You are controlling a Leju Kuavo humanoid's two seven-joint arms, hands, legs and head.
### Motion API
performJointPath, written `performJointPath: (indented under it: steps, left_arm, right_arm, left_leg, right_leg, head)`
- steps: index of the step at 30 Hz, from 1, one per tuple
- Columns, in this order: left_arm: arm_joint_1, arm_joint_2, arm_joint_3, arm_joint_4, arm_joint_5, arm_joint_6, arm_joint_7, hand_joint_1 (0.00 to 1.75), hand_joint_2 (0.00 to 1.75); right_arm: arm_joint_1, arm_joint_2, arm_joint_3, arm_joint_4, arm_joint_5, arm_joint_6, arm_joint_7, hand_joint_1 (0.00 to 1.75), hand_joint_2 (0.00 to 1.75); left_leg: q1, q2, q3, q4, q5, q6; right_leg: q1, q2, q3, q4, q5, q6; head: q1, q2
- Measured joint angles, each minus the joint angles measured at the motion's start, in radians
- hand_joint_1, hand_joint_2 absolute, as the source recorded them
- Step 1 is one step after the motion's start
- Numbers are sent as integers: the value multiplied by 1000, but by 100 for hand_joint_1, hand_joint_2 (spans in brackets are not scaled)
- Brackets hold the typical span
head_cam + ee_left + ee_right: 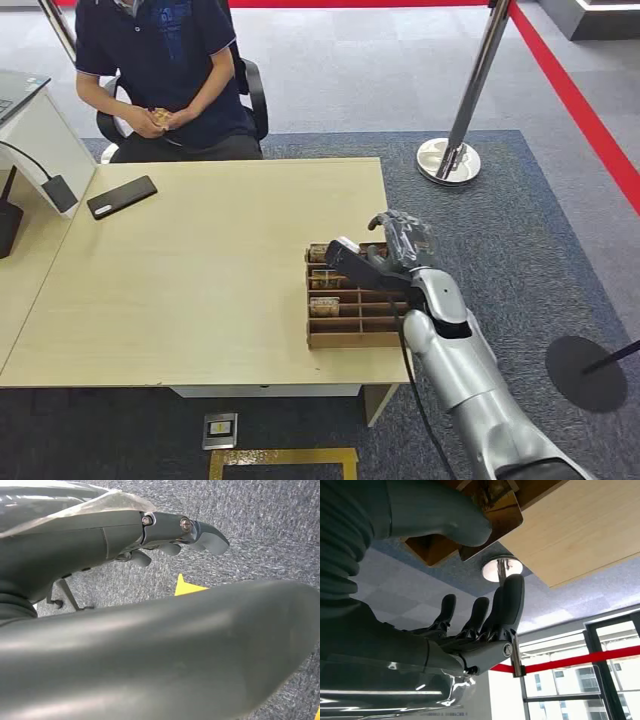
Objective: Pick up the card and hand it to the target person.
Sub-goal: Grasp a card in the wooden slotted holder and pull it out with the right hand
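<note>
A wooden card box point(355, 338) with slotted compartments sits at the table's near right corner, with several cards point(324, 306) standing in its left slots. My right hand point(392, 248) hovers over the box's far right part, its thumb stretched left across the slots. In the right wrist view the thumb point(444, 522) lies against a brown card point(501, 522), while the fingers point(508, 600) stay spread well apart from it, so nothing is pinched. My left hand point(177, 532) hangs over grey carpet and holds nothing. The target person point(170, 60) sits at the table's far side.
A black phone point(121, 196) lies at the table's far left, beside a white stand with a cable point(45, 150). A chrome stanchion base point(448, 160) stands on the carpet beyond the table's right end. A black round base point(586, 373) is on the floor to my right.
</note>
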Motion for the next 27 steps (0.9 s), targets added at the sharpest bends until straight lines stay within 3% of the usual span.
performJointPath:
  steps: [27]
  left_arm:
    - [0, 0, 0, 0, -1, 0, 2, 0, 0]
  right_arm:
    - [-1, -1, 0, 28, -12, 8, -2, 91, 175]
  left_leg:
    - [0, 0, 0, 0, 0, 0]
  right_leg:
    - [0, 0, 0, 0, 0, 0]
  head:
    - [0, 0]
